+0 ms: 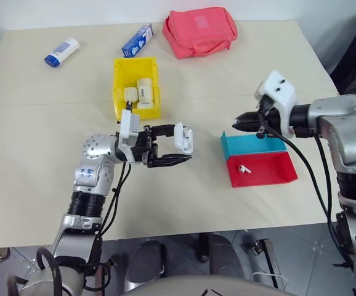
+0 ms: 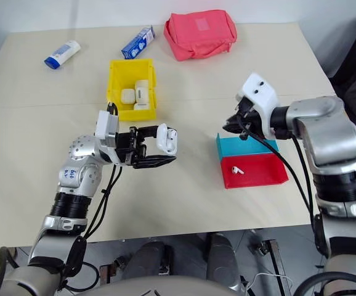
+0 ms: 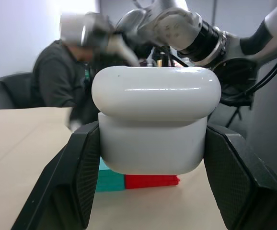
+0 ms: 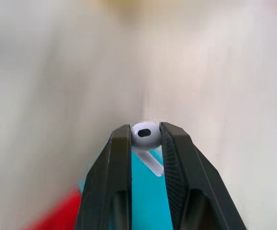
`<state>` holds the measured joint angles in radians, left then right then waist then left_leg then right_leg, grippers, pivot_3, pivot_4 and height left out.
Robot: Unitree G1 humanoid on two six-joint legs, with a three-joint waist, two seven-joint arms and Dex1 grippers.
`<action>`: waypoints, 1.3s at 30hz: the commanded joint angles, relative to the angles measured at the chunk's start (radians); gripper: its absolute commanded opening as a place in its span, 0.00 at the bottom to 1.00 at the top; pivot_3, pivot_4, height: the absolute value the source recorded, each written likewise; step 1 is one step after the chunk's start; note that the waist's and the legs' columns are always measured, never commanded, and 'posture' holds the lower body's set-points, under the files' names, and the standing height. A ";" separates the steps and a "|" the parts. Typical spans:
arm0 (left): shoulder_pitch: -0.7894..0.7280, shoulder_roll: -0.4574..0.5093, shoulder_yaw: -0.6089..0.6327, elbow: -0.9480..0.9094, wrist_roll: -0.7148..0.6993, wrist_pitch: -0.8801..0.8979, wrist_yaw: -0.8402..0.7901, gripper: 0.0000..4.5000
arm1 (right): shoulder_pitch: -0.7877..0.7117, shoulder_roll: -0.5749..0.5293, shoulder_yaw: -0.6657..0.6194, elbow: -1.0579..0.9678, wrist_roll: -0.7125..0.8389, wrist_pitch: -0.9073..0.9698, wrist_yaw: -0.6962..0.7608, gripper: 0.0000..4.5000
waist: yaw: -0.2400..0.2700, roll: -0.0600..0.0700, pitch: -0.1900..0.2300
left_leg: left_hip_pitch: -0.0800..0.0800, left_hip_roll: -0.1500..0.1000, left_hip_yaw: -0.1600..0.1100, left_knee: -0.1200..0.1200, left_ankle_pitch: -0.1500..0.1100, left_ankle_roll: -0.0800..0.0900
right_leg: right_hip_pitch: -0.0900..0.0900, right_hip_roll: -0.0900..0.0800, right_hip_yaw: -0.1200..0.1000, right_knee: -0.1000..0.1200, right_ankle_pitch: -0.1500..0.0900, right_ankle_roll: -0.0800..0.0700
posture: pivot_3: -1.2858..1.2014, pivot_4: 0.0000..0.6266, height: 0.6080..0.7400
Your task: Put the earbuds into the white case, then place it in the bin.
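My left gripper (image 1: 188, 147) is shut on the white case (image 1: 183, 139), holding it above the table's middle with its lid apparently flipped up. In the left wrist view the case (image 3: 155, 124) sits between the two black fingers (image 3: 76, 177). To its right, my right gripper (image 1: 236, 123) hovers over the trays and points toward the case. In the right wrist view it (image 4: 145, 133) is shut on one earbud (image 4: 145, 135), stem hanging down. The other earbud (image 1: 244, 168) lies in the red tray (image 1: 270, 176). The yellow bin (image 1: 117, 86) stands behind the left gripper.
A blue tray (image 1: 242, 147) adjoins the red one. The bin holds some white items (image 1: 142, 92). At the table's back lie a pink pouch (image 1: 199, 31), a blue box (image 1: 137, 41) and a white tube with a blue cap (image 1: 61, 52). A seated person (image 3: 57, 86) is beyond the table.
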<state>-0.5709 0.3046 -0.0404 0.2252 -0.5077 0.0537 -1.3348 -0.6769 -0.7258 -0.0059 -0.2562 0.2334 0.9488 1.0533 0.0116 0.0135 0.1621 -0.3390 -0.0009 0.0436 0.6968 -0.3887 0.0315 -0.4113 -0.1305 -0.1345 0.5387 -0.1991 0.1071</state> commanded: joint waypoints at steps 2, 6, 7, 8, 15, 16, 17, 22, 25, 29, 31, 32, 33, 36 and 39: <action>-0.068 -0.024 -0.012 0.059 -0.006 0.007 -0.034 0.62 | 0.056 0.100 -0.193 -0.222 0.216 0.134 -0.076 0.11 | 0.003 0.000 0.000 | 0.000 0.000 0.000 0.000 0.000 0.000 | 0.000 0.000 0.000 0.000 0.000 0.000 | 0.52 0.24 1.00; -0.110 -0.050 -0.017 0.110 0.000 0.005 -0.045 0.62 | 0.079 0.265 -0.347 -0.380 0.430 0.319 -0.200 0.11 | 0.005 0.000 0.000 | 0.000 0.001 0.000 0.000 0.000 0.000 | -0.001 0.000 0.000 0.001 0.000 0.000 | 0.52 0.24 1.00; -0.117 -0.055 -0.017 0.120 0.000 0.003 -0.050 0.62 | 0.079 0.305 -0.377 -0.405 0.478 0.355 -0.233 0.11 | 0.006 0.000 0.000 | 0.000 0.001 -0.001 0.000 0.000 0.000 | -0.001 0.000 0.000 0.001 0.000 0.000 | 0.52 0.24 1.00; -0.123 -0.057 -0.016 0.130 0.001 0.002 -0.055 0.62 | 0.076 0.332 -0.395 -0.419 0.513 0.381 -0.262 0.11 | 0.007 0.000 0.000 | 0.000 0.001 -0.001 0.000 0.000 0.001 | -0.001 0.000 0.001 0.001 0.000 0.000 | 0.52 0.24 1.00; -0.159 -0.073 -0.013 0.193 0.009 -0.014 -0.088 0.62 | 0.085 0.508 -0.498 -0.491 0.728 0.574 -0.482 0.11 | 0.010 0.000 0.000 | 0.000 0.000 -0.001 0.000 -0.001 0.002 | -0.002 -0.001 0.002 0.003 0.000 -0.001 | 0.52 0.24 1.00; -0.161 -0.074 -0.011 0.197 0.009 -0.015 -0.089 0.62 | 0.087 0.514 -0.502 -0.491 0.747 0.580 -0.505 0.11 | 0.010 0.000 0.000 | 0.000 0.000 -0.001 0.000 -0.001 0.002 | -0.002 -0.001 0.002 0.004 0.000 -0.001 | 0.52 0.24 1.00; -0.164 -0.075 -0.009 0.200 0.009 -0.015 -0.090 0.62 | 0.092 0.519 -0.504 -0.491 0.764 0.581 -0.527 0.11 | 0.010 0.000 0.000 | 0.000 0.000 -0.001 0.000 -0.001 0.002 | -0.002 -0.001 0.002 0.004 0.000 -0.001 | 0.52 0.24 1.00; -0.173 -0.079 -0.008 0.210 0.007 -0.021 -0.104 0.62 | 0.127 0.547 -0.498 -0.477 0.849 0.551 -0.639 0.11 | 0.009 0.000 0.000 | 0.000 0.000 0.000 0.000 -0.001 0.003 | -0.002 0.000 0.002 0.004 -0.001 -0.001 | 0.52 0.24 1.00; -0.180 -0.086 -0.009 0.209 0.008 -0.026 -0.109 0.62 | 0.183 0.563 -0.474 -0.472 0.877 0.502 -0.690 0.11 | 0.010 0.000 0.000 | 0.000 0.000 0.000 0.000 -0.001 0.003 | -0.002 0.000 0.002 0.004 -0.001 -0.001 | 0.52 0.24 1.00; -0.180 -0.090 -0.007 0.200 0.005 -0.029 -0.115 0.62 | 0.227 0.552 -0.425 -0.459 0.904 0.440 -0.735 0.11 | 0.008 0.000 0.000 | 0.000 -0.001 0.001 0.000 -0.002 0.004 | -0.002 0.000 0.003 0.004 -0.001 -0.001 | 0.52 0.24 1.00; -0.181 -0.094 -0.005 0.191 0.000 -0.024 -0.113 0.62 | 0.254 0.545 -0.395 -0.454 0.910 0.407 -0.746 0.11 | 0.008 0.000 0.000 | 0.000 -0.001 0.001 0.000 -0.002 0.005 | -0.002 0.000 0.003 0.004 -0.001 -0.001 | 0.52 0.24 1.00; -0.181 -0.096 -0.003 0.188 -0.003 -0.025 -0.113 0.62 | 0.269 0.544 -0.381 -0.452 0.914 0.390 -0.754 0.11 | 0.008 0.000 0.000 | 0.000 0.000 0.001 0.000 -0.002 0.005 | -0.002 0.000 0.003 0.004 -0.001 -0.001 | 0.52 0.24 1.00; -0.181 -0.097 -0.001 0.186 -0.005 -0.027 -0.113 0.62 | 0.283 0.542 -0.368 -0.451 0.919 0.370 -0.761 0.11 | 0.008 0.000 0.000 | 0.000 -0.001 0.001 0.000 -0.002 0.005 | -0.002 0.000 0.003 0.004 -0.001 -0.001 | 0.52 0.24 1.00; -0.178 -0.102 0.005 0.176 -0.011 -0.025 -0.108 0.62 | 0.327 0.527 -0.331 -0.452 0.926 0.317 -0.772 0.11 | 0.009 0.000 0.000 | 0.000 0.000 0.002 0.000 -0.002 0.005 | -0.002 0.000 0.003 0.003 -0.001 -0.001 | 0.52 0.24 1.00; -0.175 -0.102 0.009 0.165 -0.015 -0.016 -0.102 0.62 | 0.380 0.500 -0.298 -0.458 0.929 0.261 -0.766 0.11 | 0.010 0.000 0.000 | 0.000 0.000 0.001 0.000 -0.002 0.005 | -0.002 0.000 0.003 0.003 -0.001 -0.001 | 0.52 0.24 1.00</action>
<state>-0.7326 0.2152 -0.0494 0.4452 -0.4948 0.0425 -1.4412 -0.3225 -0.2043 -0.3255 -0.7030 1.1569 1.2232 0.2915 0.0221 0.0136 0.1621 -0.3387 -0.0014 0.0452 0.6964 -0.3912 0.0371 -0.4133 -0.1304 -0.1314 0.5418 -0.1999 0.1056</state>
